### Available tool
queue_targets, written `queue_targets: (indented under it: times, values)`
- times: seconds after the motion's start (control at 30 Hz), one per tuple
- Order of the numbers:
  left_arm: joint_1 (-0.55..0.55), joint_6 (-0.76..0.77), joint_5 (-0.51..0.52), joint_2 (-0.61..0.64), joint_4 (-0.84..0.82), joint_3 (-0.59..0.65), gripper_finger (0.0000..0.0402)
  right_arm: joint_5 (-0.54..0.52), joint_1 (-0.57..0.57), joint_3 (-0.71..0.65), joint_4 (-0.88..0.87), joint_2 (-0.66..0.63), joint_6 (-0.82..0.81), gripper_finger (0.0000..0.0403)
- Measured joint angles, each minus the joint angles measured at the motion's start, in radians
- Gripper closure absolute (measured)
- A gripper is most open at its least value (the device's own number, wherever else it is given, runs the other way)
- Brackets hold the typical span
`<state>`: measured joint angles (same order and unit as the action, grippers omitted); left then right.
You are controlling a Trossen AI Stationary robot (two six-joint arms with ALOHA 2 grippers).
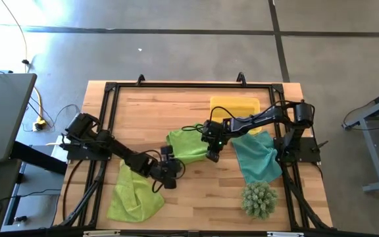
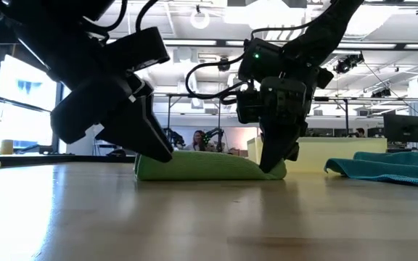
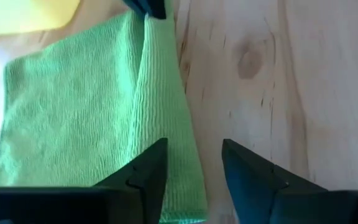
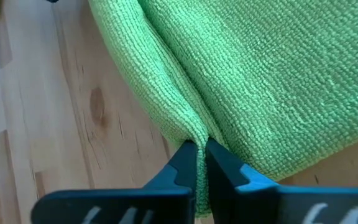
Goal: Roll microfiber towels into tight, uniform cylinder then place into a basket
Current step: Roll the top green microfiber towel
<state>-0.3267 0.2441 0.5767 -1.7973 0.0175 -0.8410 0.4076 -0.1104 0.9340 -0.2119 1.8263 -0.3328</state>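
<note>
Status: rolling is at an early stage. The lime-green microfiber towel (image 1: 188,145) at the middle of the wooden surface (image 1: 176,108) lies mostly flat, with one edge folded over into a low ridge; no tight cylinder is formed yet.

The right gripper (image 4: 200,163) is clamped together on that folded edge at one end, pinching a crease of cloth between its fingers. The left gripper (image 3: 194,168) stands at the other end of the same edge with its fingers apart, one over the cloth, one over bare wood, holding nothing.

The shallow yellow plastic basket (image 1: 237,105) sits at the far side of the surface, just beyond the towel. No rolled towel shows in it, though the right arm crosses over part of it.

Count:
- towels, three: this one; a second lime-green towel (image 1: 133,194), crumpled at the near left corner; one teal towel (image 1: 258,158), loosely heaped at the right.
- basket, one.
- spiky green ball plant (image 1: 260,199), one, near right.

Judgement: all three rolls and all three placements remain.
</note>
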Motion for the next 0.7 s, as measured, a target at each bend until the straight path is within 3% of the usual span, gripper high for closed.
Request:
queue_targets:
  times: [0.23, 0.5, 0.7]
  values:
    - [0.019, 0.025, 0.022, -0.001, -0.117, -0.003, 0.0227, 0.001, 0.0, 0.0, 0.0, 0.0, 0.0, 0.0391]
    - [0.053, 0.179, -0.108, -0.05, -0.117, -0.007, 0.0235, 0.009, -0.001, 0.0, 0.001, 0.0, 0.066, 0.0386]
    - [0.052, 0.262, -0.118, -0.055, -0.131, -0.008, 0.0247, 0.027, -0.001, 0.038, -0.09, -0.021, 0.225, 0.0324]
